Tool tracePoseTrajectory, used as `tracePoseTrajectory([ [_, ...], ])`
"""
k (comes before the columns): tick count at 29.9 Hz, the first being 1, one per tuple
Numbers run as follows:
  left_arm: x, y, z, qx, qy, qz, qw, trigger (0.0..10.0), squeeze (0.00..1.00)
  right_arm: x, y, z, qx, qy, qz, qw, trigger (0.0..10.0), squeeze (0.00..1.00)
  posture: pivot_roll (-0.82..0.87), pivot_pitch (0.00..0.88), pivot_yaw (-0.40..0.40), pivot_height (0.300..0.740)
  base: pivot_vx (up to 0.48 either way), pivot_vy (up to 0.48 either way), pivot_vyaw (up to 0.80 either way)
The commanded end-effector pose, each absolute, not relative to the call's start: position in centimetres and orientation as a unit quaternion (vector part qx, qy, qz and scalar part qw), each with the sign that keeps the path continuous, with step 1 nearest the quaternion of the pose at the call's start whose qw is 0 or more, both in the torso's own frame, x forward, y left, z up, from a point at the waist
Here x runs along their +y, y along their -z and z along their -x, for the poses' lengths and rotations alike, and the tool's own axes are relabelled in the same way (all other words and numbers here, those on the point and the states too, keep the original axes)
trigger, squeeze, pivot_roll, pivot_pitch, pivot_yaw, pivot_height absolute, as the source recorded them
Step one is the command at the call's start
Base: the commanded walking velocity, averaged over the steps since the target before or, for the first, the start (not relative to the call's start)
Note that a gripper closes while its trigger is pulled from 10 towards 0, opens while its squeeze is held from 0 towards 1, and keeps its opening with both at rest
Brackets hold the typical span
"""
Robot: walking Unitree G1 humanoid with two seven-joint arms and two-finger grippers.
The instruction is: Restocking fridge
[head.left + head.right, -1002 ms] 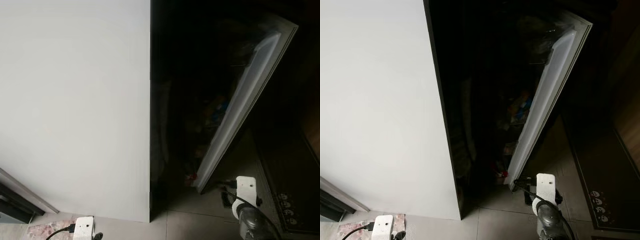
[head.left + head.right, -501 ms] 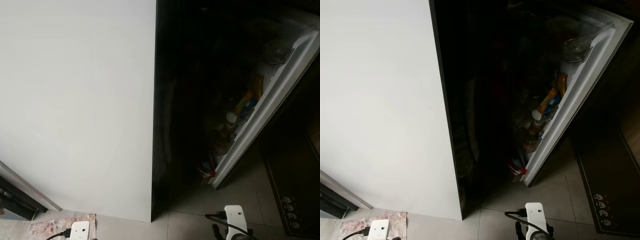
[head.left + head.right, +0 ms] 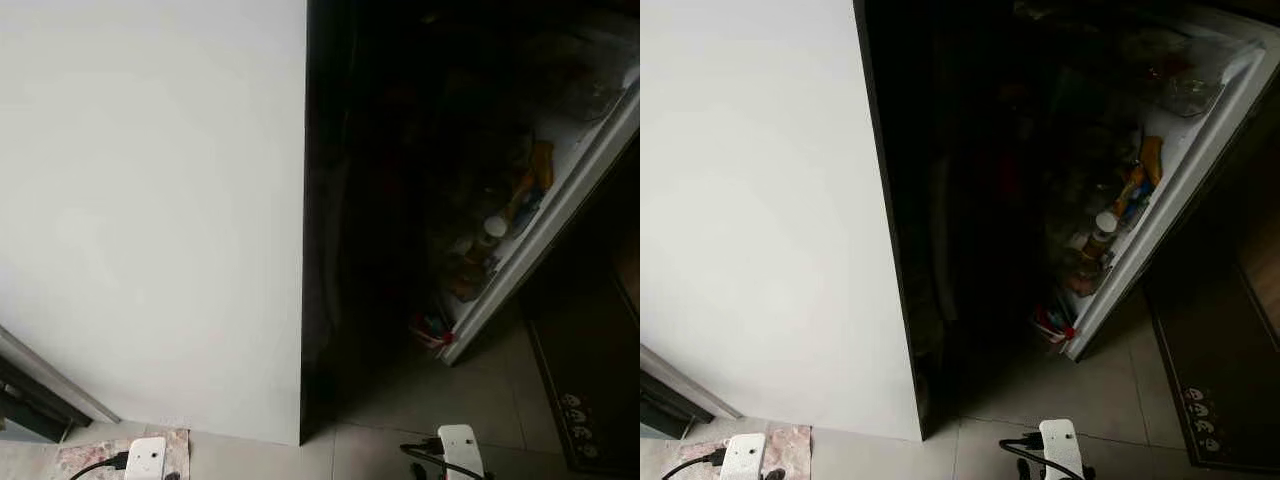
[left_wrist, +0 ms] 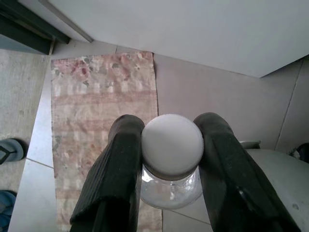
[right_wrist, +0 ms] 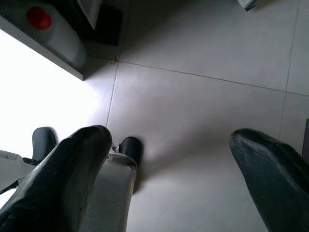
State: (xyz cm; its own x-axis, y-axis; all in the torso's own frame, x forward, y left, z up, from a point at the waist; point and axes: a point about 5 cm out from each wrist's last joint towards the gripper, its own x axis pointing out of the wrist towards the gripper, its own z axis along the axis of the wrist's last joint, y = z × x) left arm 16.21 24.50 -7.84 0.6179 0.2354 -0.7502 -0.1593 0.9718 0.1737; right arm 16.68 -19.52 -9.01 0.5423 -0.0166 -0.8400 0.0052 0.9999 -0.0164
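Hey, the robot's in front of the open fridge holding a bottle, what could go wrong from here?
1. The left gripper pinches the clear bottle just under its white cap; held that high, the bottle may swing or slip.
2. The fridge door shelves already look crowded with bottles, so placing another may knock one out.
3. The fridge interior is very dark, making a free spot hard to judge.
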Motion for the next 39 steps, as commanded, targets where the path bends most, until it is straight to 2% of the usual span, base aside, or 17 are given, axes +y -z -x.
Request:
tracePoseTrajectory([
  [1,24.0,8.2,-15.7,0.434,-0.108,-0.039,0.894,10.0,0.0,-20.0,8.9,-16.8,0.475,0.029,-0.003,0.88,10.0,0.0,0.06,0.012,-0.032,0.74,0.0,-0.409,0.49],
  [9,23.4,8.5,-15.4,0.438,-0.106,-0.04,0.892,10.0,0.0,-19.6,8.9,-16.9,0.474,0.031,-0.013,0.88,10.0,0.0,0.06,0.007,-0.035,0.74,0.0,-0.407,0.12],
  [14,23.1,8.5,-15.5,0.438,-0.1,-0.043,0.892,10.0,0.0,-19.9,9.0,-16.7,0.477,0.034,-0.008,0.878,10.0,0.0,0.05,0.008,-0.031,0.74,0.0,-0.392,0.63],
  [22,23.1,8.4,-15.8,0.44,-0.095,-0.045,0.892,10.0,0.0,-20.1,9.1,-16.4,0.478,0.044,-0.018,0.877,10.0,0.0,0.06,0.031,-0.029,0.74,0.0,0.0,0.0],
  [27,23.2,8.5,-15.6,0.442,-0.097,-0.052,0.89,10.0,0.0,-20.1,9.0,-16.5,0.474,0.046,-0.015,0.879,10.0,0.0,0.06,0.037,-0.028,0.74,0.0,0.0,0.76],
  [31,23.2,8.7,-15.2,0.449,-0.097,-0.056,0.887,10.0,0.0,-20.1,9.0,-16.5,0.475,0.046,-0.02,0.878,10.0,0.0,0.06,0.038,-0.028,0.74,0.0,-0.277,0.69],
  [39,23.0,8.8,-15.1,0.453,-0.096,-0.055,0.885,10.0,0.0,-20.5,9.0,-16.5,0.476,0.044,-0.018,0.878,10.0,0.0,0.05,0.045,-0.027,0.74,0.0,-0.285,0.0],
])
